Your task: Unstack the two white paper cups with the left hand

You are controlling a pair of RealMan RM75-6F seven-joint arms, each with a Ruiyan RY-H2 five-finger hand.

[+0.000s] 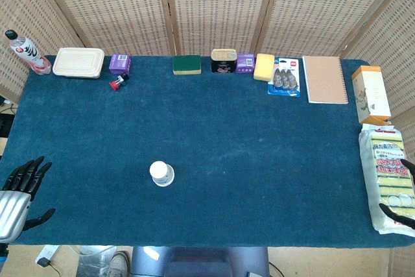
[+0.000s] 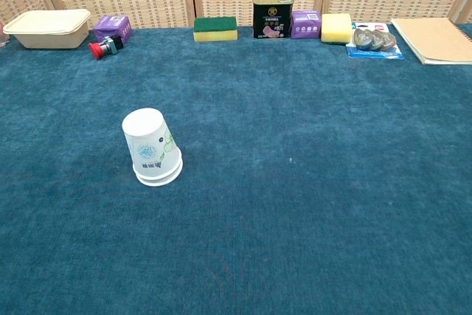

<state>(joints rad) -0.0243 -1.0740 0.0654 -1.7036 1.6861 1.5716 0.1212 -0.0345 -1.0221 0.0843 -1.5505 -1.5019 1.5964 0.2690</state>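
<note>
Left hand: my left hand (image 1: pixel 23 189) sits at the near left edge of the table, fingers spread apart, holding nothing; seen in head view only
Right hand: only dark fingertips of my right hand (image 1: pixel 401 212) show at the far right edge, over the sponge pack; it is open
Cups: stacked white paper cups (image 2: pixel 153 147) stand upside down on the blue cloth, mouths down, one nested over the other, two rims visible at the base; green and blue print on the side
Cups position: near-left part of the table (image 1: pixel 214 134), well apart from my left hand, to its right and slightly further in
Back row, left: water bottle (image 1: pixel 26 52) standing at the corner, beige lidded container (image 2: pixel 47 29), purple box (image 2: pixel 112 27) with a small red-capped item (image 2: pixel 104 46) just in front of it
Back row, middle: green-and-yellow sponge (image 2: pixel 215 28), black tin (image 2: pixel 273 18), second purple box (image 2: pixel 305 24), yellow sponge (image 2: pixel 337 27)
Back row, right: blister pack of clips (image 2: pixel 374 40), spiral notebook (image 2: pixel 437 39)
Right edge: orange-and-cream carton (image 1: pixel 371 94), then a pack of sponges (image 1: pixel 388 176) nearer to me
</note>
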